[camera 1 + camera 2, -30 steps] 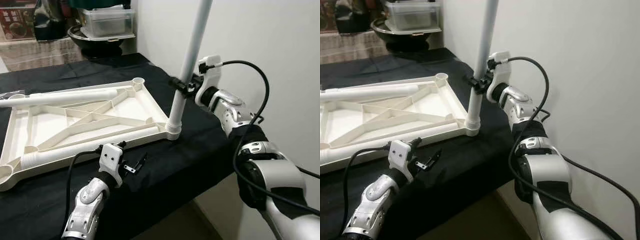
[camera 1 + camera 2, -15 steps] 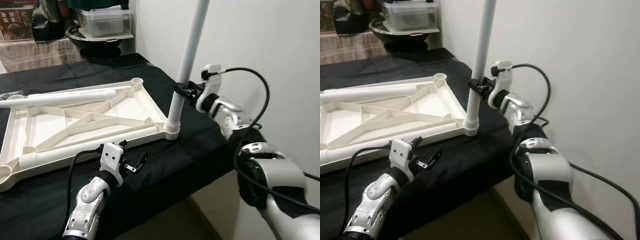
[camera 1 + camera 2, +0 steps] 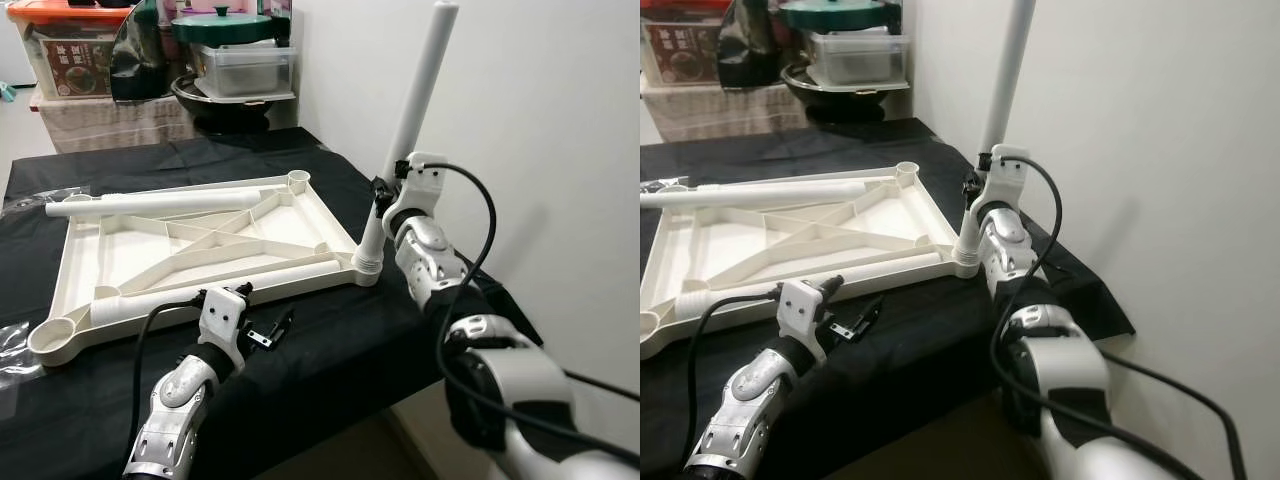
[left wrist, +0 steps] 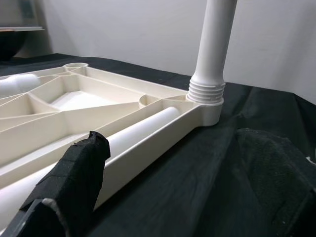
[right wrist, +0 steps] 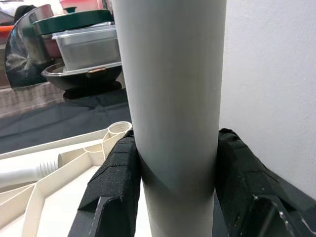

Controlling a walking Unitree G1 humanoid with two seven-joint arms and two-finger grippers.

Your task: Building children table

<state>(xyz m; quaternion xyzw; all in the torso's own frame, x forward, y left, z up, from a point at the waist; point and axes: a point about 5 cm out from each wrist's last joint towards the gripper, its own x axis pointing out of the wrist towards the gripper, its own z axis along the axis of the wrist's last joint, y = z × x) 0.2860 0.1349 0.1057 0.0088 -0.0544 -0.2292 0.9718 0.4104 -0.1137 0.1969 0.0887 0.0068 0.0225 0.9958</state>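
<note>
While right gripper [image 3: 384, 190] jaws clamp upright white leg [image 3: 408, 130], left gripper [image 3: 272, 331] jaws gape.

Black cloth [image 3: 330, 340], lidded pot [image 3: 222, 25], white wall [image 3: 540, 140]

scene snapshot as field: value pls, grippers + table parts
surface: black cloth-covered table
workpiece: cream plastic tabletop, lying underside up, ribs showing
mounted leg: white plastic tube leg standing in the near right corner socket, leaning slightly
loose legs: one white tube leg across the far edge, another white tube leg along the near edge
right gripper: fingers closed on the mounted leg above its threaded base
left gripper: open, above the cloth near the tabletop's front edge, holding nothing
</note>
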